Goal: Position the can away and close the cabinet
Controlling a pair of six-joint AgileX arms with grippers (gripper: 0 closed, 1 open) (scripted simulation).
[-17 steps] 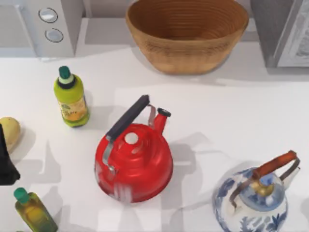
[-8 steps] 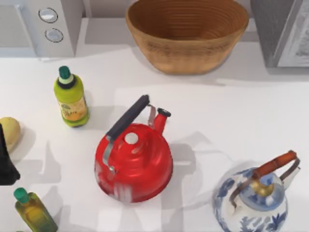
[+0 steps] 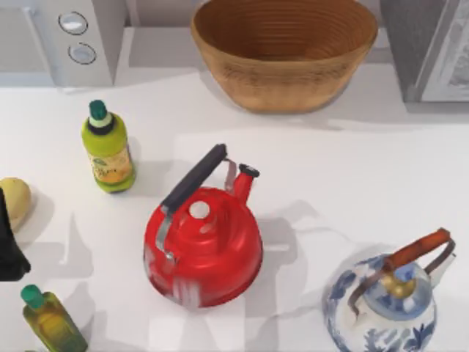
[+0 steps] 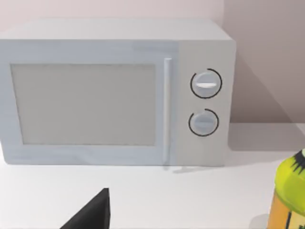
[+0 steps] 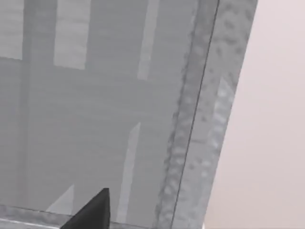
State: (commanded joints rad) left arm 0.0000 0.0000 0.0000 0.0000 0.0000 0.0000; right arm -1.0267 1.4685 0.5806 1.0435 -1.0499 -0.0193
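Top view: the left arm's dark body (image 3: 9,249) sits at the table's (image 3: 352,169) left edge, between a pale yellow rounded thing (image 3: 15,202) and a green-capped bottle of yellowish oil (image 3: 50,323). Nothing on the table has moved since the earlier frames. The yellow-green bottle (image 3: 108,150), the red kettle (image 3: 204,249), the blue-and-white kettle (image 3: 385,308) and the wicker basket (image 3: 284,51) all keep their places. Only the faint shadows on the table right of the red kettle have shifted a little.

In the left wrist view, the left gripper (image 4: 90,214) shows as a dark wedge. The white microwave (image 4: 114,93) stands ahead of it with its door shut, and the yellow-green bottle (image 4: 288,195) is off to one side. In the right wrist view, the right gripper (image 5: 90,212) is close in front of the grey cabinet (image 5: 109,105), which stands at the table's far right in the top view (image 3: 432,51). Whether either gripper is open or closed cannot be told.
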